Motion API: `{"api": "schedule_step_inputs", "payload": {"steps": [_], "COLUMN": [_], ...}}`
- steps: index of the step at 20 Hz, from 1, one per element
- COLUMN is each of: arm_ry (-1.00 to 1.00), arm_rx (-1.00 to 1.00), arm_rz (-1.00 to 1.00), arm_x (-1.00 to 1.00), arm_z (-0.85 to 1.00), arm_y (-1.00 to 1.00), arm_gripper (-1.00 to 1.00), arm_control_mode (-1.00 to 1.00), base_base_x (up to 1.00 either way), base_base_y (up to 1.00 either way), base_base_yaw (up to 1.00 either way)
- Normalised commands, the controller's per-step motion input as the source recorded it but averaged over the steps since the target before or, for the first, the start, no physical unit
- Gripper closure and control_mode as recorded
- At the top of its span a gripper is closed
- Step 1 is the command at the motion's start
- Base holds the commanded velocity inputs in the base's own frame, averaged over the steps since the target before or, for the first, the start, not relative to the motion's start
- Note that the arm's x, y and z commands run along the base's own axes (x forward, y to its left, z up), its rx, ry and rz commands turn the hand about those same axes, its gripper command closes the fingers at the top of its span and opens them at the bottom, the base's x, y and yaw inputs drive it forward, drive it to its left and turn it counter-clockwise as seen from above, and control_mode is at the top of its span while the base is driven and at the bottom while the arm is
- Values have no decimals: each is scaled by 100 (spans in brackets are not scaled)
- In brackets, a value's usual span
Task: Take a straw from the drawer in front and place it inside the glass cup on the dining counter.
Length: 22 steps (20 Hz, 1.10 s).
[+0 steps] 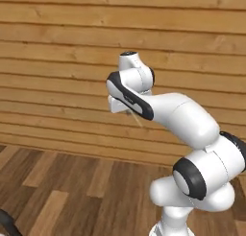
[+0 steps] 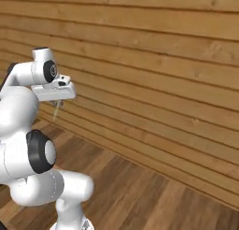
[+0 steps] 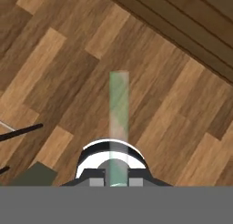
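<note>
Pale and thin, the tan-white straight straw point(image 3: 119, 127) runs up the middle of our hand view from between our two dark finger tips, and it looks greenish and half see-through there; in the left base view a short length of it point(image 1: 138, 120) slants down from under our white two-finger gripper point(image 1: 126, 111), and in the right base view it point(image 2: 55, 111) hangs below that gripper point(image 2: 58, 103). We judge our fingers to be closed on the straw, since it stays put in mid air with nothing else touching it. Below us lies the brown wood-plank floor point(image 3: 54, 82), and ahead stands the wall of horizontal honey-coloured boards point(image 1: 62, 62).

We are carrying the straw high, well clear of the floor. Our worry is the hold itself: the stick is so slender that a quick swing of the arm or a jolt from the driving base could let it pivot or slide between the pads. A tilted straw would then meet the rim of the cup at an angle and tip out. We should also keep its free end away from the wall boards while turning
</note>
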Motion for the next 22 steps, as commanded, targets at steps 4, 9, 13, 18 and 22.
{"api": "schedule_step_inputs", "payload": {"steps": [4, 9, 13, 18, 22], "arm_ry": [0, 0, 0, 0, 0], "arm_rx": [0, 0, 0, 0, 0], "arm_rz": [0, 0, 0, 0, 0], "arm_x": [0, 0, 0, 0, 0], "arm_z": [0, 0, 0, 0, 0], "arm_y": [0, 0, 0, 0, 0], "arm_gripper": [100, 100, 100, 100, 100], "arm_control_mode": [100, 100, 100, 100, 100], "base_base_x": [100, 100, 100, 100, 100], "base_base_y": [-13, -16, -9, 0, 0], "base_base_yaw": [52, 55, 61, 69, 68]}}
